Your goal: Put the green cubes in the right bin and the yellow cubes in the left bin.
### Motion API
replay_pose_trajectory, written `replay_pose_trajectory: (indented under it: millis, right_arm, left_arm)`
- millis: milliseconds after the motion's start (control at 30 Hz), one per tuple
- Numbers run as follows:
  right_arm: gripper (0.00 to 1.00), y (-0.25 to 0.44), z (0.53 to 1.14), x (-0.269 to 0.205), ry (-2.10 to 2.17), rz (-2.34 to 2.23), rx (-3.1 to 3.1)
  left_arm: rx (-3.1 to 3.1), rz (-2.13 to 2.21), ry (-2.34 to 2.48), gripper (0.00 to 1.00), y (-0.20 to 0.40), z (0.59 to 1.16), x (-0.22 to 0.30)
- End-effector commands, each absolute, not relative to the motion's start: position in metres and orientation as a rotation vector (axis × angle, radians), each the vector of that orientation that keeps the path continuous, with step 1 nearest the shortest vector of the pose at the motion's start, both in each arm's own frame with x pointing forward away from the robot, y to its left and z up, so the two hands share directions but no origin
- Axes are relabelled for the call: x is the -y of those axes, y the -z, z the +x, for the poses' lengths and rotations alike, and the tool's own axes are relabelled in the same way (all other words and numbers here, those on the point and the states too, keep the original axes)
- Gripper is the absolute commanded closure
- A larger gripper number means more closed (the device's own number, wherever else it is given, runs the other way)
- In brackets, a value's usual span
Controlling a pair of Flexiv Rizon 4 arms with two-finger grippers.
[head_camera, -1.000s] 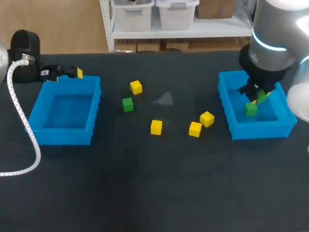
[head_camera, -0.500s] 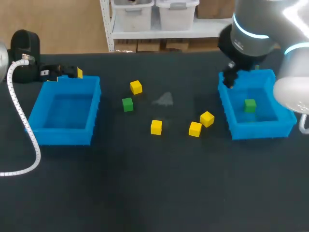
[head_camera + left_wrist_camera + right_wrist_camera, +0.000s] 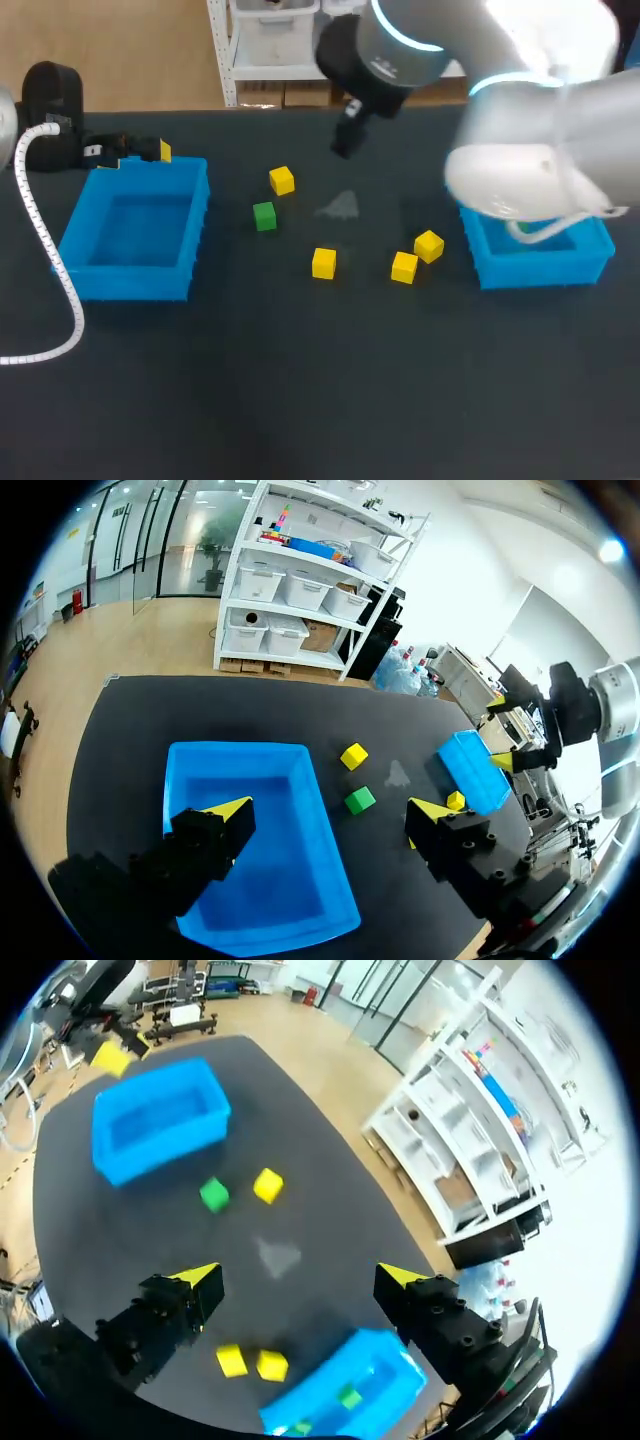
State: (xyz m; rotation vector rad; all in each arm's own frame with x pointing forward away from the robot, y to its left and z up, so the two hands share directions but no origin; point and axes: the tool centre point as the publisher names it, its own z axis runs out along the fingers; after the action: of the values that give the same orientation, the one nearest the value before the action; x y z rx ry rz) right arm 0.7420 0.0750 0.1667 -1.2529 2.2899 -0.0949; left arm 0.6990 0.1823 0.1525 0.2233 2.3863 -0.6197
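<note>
Loose green cube (image 3: 264, 216): on table between bins, just beside rear yellow cube (image 3: 282, 180). Middle yellow cube (image 3: 323, 263): nearer table front. Paired yellow cubes (image 3: 404, 267): close together, near right bin (image 3: 540, 270). Binned green cube (image 3: 348, 1397): inside right bin. Right gripper (image 3: 297, 1278): fingers wide apart, holding nothing, above table's rear middle. Left gripper (image 3: 330, 810): wide, holding nothing, at far rim of left bin (image 3: 135, 285).

The dark matte table (image 3: 300, 380) carried a left blue plastic bin (image 3: 135, 283) and a right blue plastic bin (image 3: 540, 270). Between them lay a small green cube (image 3: 264, 216), a rear yellow cube (image 3: 282, 180) near it, a middle yellow cube (image 3: 323, 263), and a front yellow cube (image 3: 404, 267) just beside a turned yellow cube (image 3: 429, 245), near the right bin.
</note>
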Motion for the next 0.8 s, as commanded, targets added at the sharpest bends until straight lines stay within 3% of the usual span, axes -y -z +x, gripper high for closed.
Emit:
replay_pose_trajectory:
  millis: [33, 367, 800]
  right_arm:
    - [0.0, -0.154, 0.752, -0.121, 0.107, -1.24, -2.282]
    - [0.0, -0.109, 0.741, -0.18, 0.012, -1.292, -2.317]
    - [0.0, -0.062, 0.734, -0.205, -0.005, -1.35, -2.409]
  left_arm:
    - [-2.377, 0.23, 0.633, 0.0, -0.151, 0.699, -0.185]
    - [-2.377, 0.23, 0.633, 0.0, -0.151, 0.699, -0.185]
    - [-2.377, 0.23, 0.633, 0.0, -0.151, 0.699, -0.185]
